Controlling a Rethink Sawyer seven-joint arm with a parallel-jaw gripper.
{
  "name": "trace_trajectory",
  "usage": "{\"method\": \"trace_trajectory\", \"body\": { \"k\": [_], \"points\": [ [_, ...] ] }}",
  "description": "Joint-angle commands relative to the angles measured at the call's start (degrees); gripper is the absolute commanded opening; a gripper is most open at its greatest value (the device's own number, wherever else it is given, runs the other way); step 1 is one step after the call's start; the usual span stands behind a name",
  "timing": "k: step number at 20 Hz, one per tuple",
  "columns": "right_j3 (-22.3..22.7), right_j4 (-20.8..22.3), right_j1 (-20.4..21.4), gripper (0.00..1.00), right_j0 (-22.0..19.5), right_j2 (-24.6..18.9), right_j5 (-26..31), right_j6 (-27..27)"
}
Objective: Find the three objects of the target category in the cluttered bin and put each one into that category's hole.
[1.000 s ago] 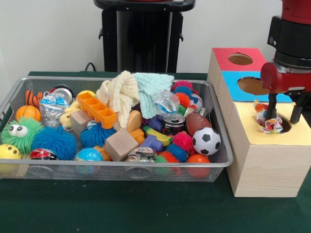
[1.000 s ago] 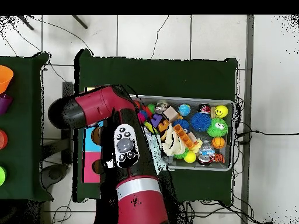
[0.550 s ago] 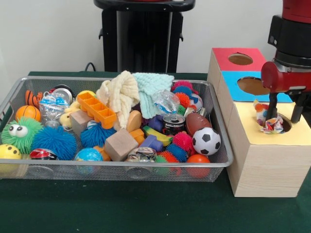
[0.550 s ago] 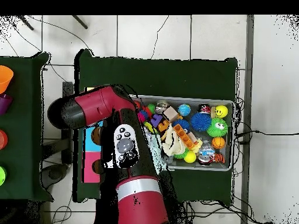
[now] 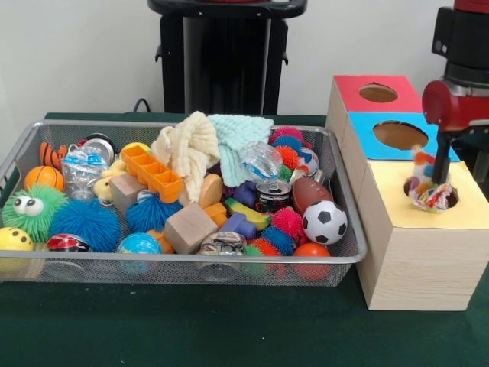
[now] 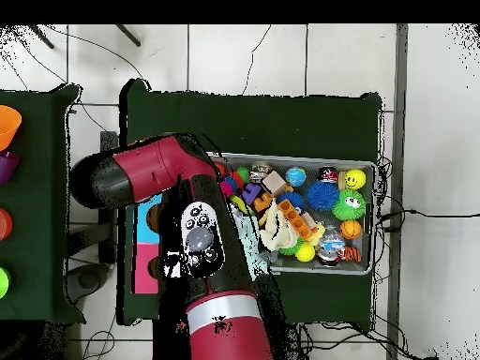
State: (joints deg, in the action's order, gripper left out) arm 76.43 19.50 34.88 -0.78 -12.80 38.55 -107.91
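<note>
Front view: claw (image 5: 458, 172) above yellow hole (image 5: 435, 197), crumpled wrapper (image 5: 429, 196) resting in it; can't tell how open the claw is.

front across table, overhead, both show bin (image 5: 191, 264) (image 6: 366, 217)

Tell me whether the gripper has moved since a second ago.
Yes. The gripper has shifted right and slightly up relative to the yellow hole, where the crumpled wrapper sits.
</note>
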Motion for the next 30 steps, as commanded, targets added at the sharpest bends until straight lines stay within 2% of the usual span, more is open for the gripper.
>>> {"method": "trace_trajectory", "body": {
  "k": [1,9,25,26,28,30],
  "points": [
    [6.00,-1.69,3.13,1.00,-2.58,-4.63,3.27,3.31],
    [7.36,-2.67,4.95,1.00,-3.05,-4.77,4.09,3.53],
    [6.99,-2.32,4.35,1.00,-2.62,-4.29,3.40,2.88],
    [7.70,-2.56,4.45,0.00,-3.17,-4.84,2.00,2.92],
    [8.34,-2.80,4.57,0.00,-3.36,-4.93,0.17,1.86],
    [7.08,-1.99,4.38,0.00,-1.89,-3.57,2.33,1.29]
  ]
}}
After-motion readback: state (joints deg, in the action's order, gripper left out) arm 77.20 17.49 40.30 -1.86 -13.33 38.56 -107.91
